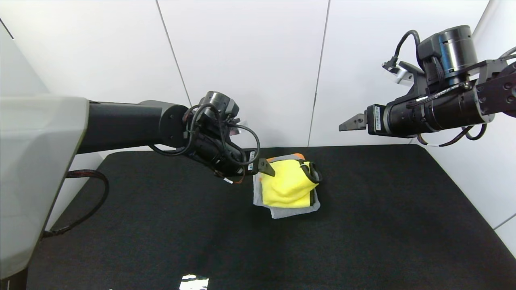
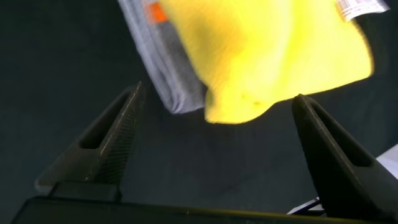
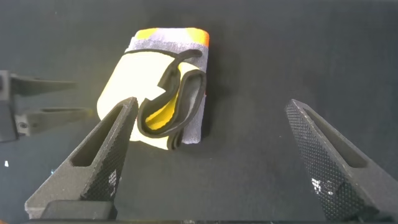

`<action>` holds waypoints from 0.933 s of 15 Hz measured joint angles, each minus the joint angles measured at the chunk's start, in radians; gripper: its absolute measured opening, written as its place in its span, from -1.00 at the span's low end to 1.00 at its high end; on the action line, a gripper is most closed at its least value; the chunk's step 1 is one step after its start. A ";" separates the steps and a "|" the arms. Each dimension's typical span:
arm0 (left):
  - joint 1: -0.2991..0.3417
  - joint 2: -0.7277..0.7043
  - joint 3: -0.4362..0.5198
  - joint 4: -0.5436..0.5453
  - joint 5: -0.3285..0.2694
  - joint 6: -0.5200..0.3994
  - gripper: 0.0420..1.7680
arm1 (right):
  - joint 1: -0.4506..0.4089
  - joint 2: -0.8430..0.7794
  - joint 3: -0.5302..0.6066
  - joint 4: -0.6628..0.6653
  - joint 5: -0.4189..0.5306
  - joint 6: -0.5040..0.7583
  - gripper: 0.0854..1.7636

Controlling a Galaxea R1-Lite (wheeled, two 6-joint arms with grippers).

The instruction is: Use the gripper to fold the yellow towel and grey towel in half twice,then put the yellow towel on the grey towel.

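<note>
I see one fluffy yellow towel (image 1: 288, 185) on one folded grey towel (image 1: 282, 211) (both my grippers, left (image 1: 267, 167) and right (image 1: 350, 123), wide open, holding nothing).

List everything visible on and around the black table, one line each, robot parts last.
Bright yellow fluffy folded towel: one, yellow with dark edge trim, lying on top of the grey towel near the table's middle.
Grey terry towel with an orange patch: one, grey, folded flat under the yellow towel, its edges showing around it.
Black table surface: one, black, filling the work area.
White wall panels: several, white, behind and beside the table.
Shiny object: one, silvery, at the table's near edge; cannot tell what it is.
Left gripper: one, black, open, low beside the yellow towel's edge.
Right gripper: one, black, open, raised above the table.
</note>
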 joint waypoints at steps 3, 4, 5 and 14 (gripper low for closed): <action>0.001 -0.014 -0.049 0.087 0.074 0.025 0.90 | 0.000 0.004 0.001 -0.001 -0.001 0.000 0.94; 0.000 -0.017 -0.053 0.088 0.075 0.025 0.91 | 0.000 0.005 0.001 -0.001 -0.001 0.000 0.94; 0.000 -0.018 -0.056 0.088 0.075 0.025 0.91 | 0.000 0.005 0.001 -0.001 -0.001 0.000 0.94; 0.019 -0.084 -0.091 0.195 0.249 0.043 0.93 | -0.010 0.042 0.000 -0.002 -0.004 -0.008 0.94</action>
